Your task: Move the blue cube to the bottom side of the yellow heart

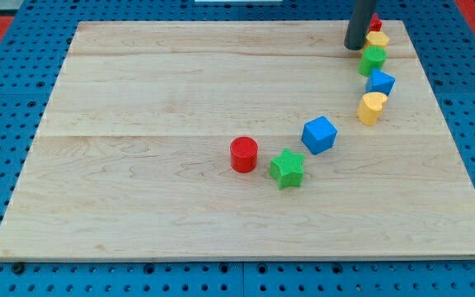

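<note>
My tip (355, 47) is standing near the board's top right corner, just beside a curved column of blocks along the right edge: a partly hidden red block (375, 21), a yellow block (378, 39), a green block (373, 58) and a small blue block (380, 82). I can make out most of their shapes. The rod is plain, with nothing to open or close. It is carrying nothing and touching no task block.

The blue cube (319, 134) is sitting right of the board's centre. What I am taking for the yellow heart (372, 108) is lying near it, closer to the right edge and slightly closer to the top edge. The green star (287, 168) is close by the cube's bottom-left corner, and the red cylinder (243, 154) is beyond that.

The step in hand, as I judge it, is getting behind the cube. The tip is probably best kept on the open wood left of the column, heading toward the bottom edge. It should settle on the cube's face toward the left edge, above the star.

From there the push should be running almost straight toward the right edge, through the cube's middle so it is not spinning off. It should be stopping once the cube is lying between the heart and the bottom edge. Drifting toward the top edge would be risking a knock on the heart itself.
</note>
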Robot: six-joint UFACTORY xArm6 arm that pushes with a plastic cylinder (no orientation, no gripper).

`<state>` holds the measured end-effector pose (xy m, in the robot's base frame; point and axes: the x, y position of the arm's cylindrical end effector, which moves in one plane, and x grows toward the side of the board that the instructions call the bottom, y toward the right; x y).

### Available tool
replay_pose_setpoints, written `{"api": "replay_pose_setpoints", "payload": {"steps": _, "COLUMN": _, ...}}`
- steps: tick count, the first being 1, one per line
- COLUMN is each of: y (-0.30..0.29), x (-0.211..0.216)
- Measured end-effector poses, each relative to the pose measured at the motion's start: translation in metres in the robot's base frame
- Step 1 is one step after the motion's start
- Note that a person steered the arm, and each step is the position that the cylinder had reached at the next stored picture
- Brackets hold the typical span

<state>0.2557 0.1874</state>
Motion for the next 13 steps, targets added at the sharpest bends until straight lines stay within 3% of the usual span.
{"api": "replay_pose_setpoints", "payload": {"steps": 2, "y": -0.079, "x": -0.007}}
{"api": "replay_pose_setpoints", "payload": {"steps": 3, "y": -0.099, "x": 0.016}}
{"api": "replay_pose_setpoints", "payload": {"steps": 6, "y": -0.118, "x": 0.158}}
{"api": "replay_pose_setpoints", "payload": {"steps": 8, "y": -0.125, "x": 0.202}}
{"api": "replay_pose_setpoints", "payload": {"steps": 11, "y": -0.133, "x": 0.179}}
{"api": "replay_pose_setpoints", "payload": {"steps": 13, "y": -0.100, "x": 0.197}}
